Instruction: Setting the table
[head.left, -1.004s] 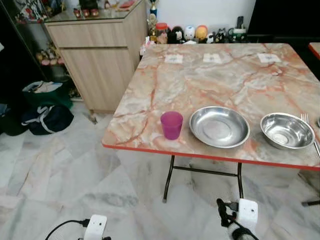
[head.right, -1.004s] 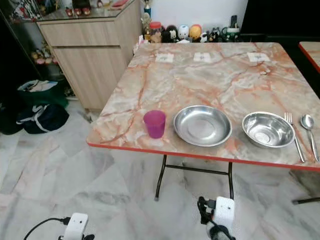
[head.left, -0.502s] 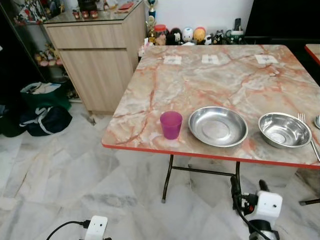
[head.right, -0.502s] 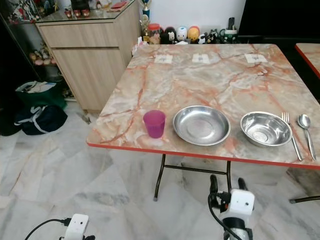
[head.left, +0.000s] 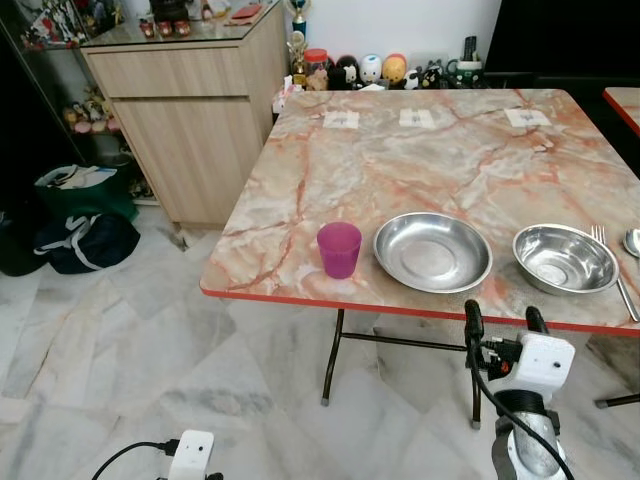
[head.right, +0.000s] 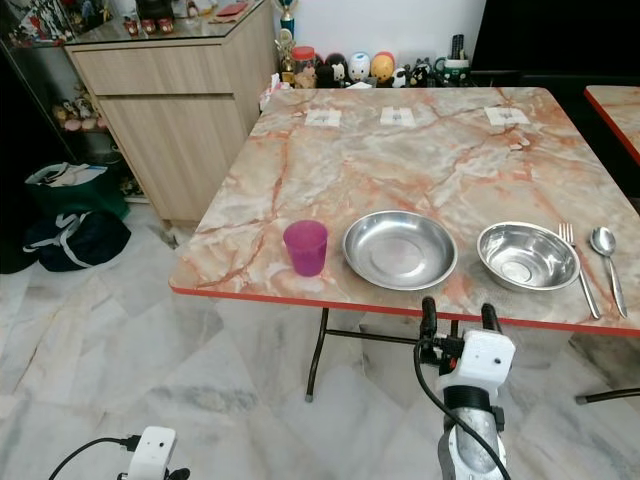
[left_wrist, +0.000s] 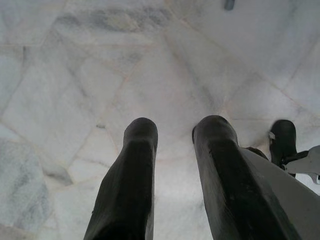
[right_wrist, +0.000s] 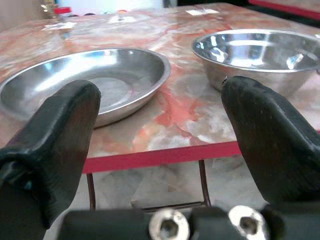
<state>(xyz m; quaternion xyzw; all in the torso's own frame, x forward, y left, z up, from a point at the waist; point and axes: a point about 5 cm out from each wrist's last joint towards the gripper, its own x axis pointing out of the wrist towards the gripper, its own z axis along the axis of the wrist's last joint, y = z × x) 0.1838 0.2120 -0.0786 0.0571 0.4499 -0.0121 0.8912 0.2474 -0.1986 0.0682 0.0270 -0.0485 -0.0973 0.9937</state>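
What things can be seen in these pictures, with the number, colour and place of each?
table: 1, orange-veined marble top, red edge, centre
cup: 1, purple, near edge, left of plate
plate: 1, steel, between cup and bowl
bowl: 1, steel, right of plate
fork: 1, steel, right of bowl
spoon: 1, steel, right of fork
cabinet: 1, light wood, left of table
bags: dark and green, floor, left
right gripper: open, raised above table edge
left gripper: open, low over floor

Right tool (head.left: 501, 325) higher, nearer table edge (head.left: 400, 310)

Cup (head.left: 339, 248) left, plate (head.left: 432, 251) middle, bowl (head.left: 564, 258) right (all on table (head.left: 420, 160))
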